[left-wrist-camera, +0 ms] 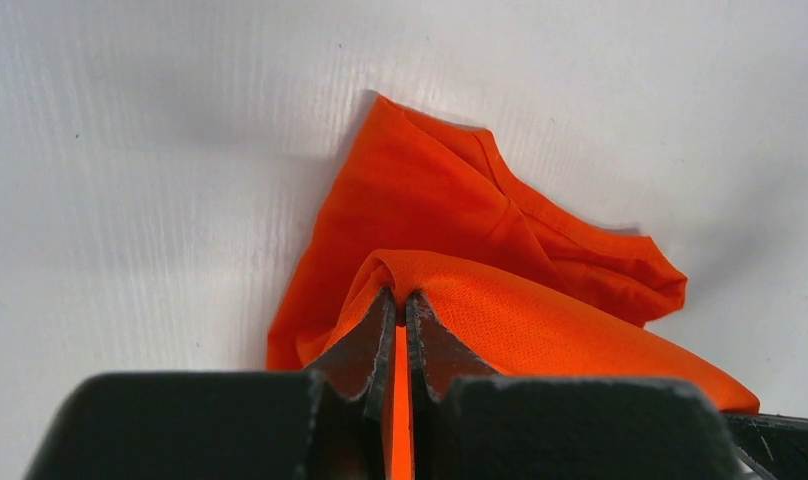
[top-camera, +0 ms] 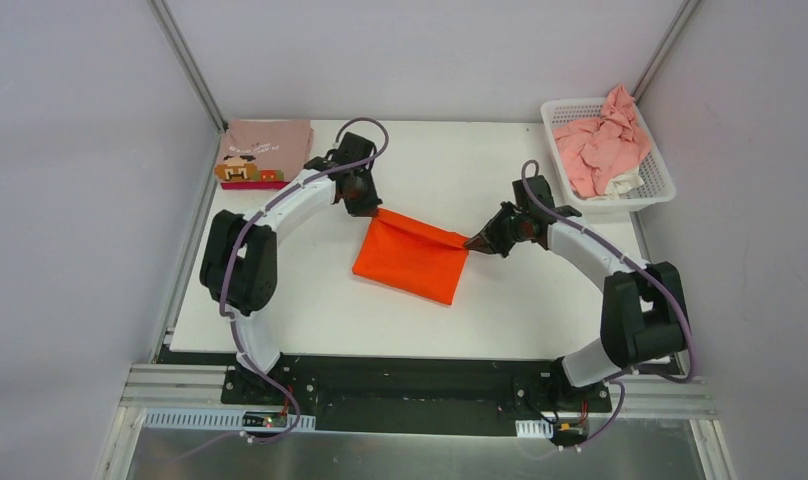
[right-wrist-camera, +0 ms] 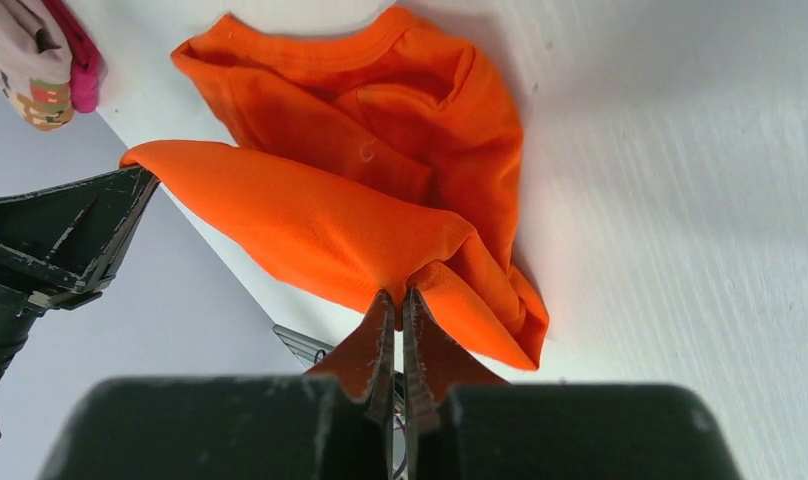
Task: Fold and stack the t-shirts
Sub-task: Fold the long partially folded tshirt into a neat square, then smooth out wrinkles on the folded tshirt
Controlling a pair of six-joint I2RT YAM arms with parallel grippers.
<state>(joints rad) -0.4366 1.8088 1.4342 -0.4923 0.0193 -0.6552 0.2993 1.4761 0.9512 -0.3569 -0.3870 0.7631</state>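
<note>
Judging by how things lie, the job is roughly midway. At 11 o'clock on the table (top-camera: pixel 540 310) a folded dusty-pink shirt (top-camera: pixel 267 150) with a pixel face lies on a magenta one (top-camera: pixel 270 184), so two shirts look done. The orange t-shirt (top-camera: pixel 412 262) lies at the table's centre, doubled over but neither flat nor squared. Its far edge is lifted and stretched between the arms. The left tool (top-camera: pixel 373 208) is pinched tight on the shirt's 11 o'clock corner and the right tool (top-camera: pixel 470 241) on its 2 o'clock corner. Both wrist views show orange cloth clamped between closed jaws. What is left, I judge, is to finish this fold, carry it onto that pair, then deal with the crumpled light pink shirts (top-camera: pixel 600 145) in the white basket (top-camera: pixel 660 190) at 2 o'clock. Bare table lies open at 12 and 6 o'clock of the orange shirt. The folded pair sits by the table's left edge and the basket at its right edge, with grey walls (top-camera: pixel 70 200) just beyond, so room is tight there
</note>
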